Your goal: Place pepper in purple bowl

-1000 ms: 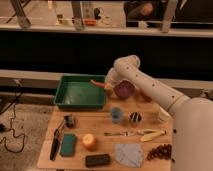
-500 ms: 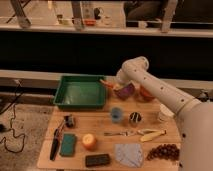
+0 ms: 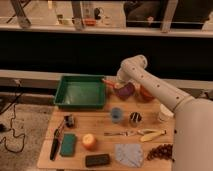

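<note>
The tool (image 3: 114,85) sat at the far side of the table (image 3: 150,123), clamped on the pepper (image 3: 108,82), which poked out leftward between the green tray (image 3: 80,92) and the purple bowl (image 3: 125,91). An orange-red bowl (image 3: 145,93) stood just right of the purple one.

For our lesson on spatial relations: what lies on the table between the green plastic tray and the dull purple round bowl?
In the camera view, the slim orange-red pepper sits between the green tray and purple bowl, with the end effector at it, beside the bowl.
</note>
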You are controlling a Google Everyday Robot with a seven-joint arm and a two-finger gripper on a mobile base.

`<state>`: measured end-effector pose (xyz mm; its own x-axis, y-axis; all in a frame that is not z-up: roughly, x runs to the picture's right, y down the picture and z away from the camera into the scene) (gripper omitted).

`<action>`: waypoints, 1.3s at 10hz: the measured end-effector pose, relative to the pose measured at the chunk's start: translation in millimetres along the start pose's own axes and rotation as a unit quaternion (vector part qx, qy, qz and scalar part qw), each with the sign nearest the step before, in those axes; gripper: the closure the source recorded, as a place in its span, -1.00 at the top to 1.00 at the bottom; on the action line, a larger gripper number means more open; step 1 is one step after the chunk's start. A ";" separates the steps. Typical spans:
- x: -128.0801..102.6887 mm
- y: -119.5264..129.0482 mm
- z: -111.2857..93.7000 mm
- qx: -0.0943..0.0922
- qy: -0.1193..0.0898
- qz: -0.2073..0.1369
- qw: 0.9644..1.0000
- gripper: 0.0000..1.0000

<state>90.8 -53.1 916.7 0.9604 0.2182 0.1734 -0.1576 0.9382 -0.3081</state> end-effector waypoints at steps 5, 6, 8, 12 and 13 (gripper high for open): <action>24.5 -6.8 -6.5 0.015 0.014 0.030 0.999 -1.00; 26.2 -5.2 -8.7 0.017 0.015 0.032 0.999 -1.00; 31.2 -2.5 -12.3 0.021 0.018 0.037 0.999 -1.00; 38.4 -3.6 -10.6 0.021 0.021 0.048 0.998 -1.00; 38.3 -3.7 -10.7 0.021 0.020 0.048 0.998 -0.96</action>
<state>130.6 -51.0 914.5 0.9491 0.2966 0.1066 -0.2573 0.9245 -0.2813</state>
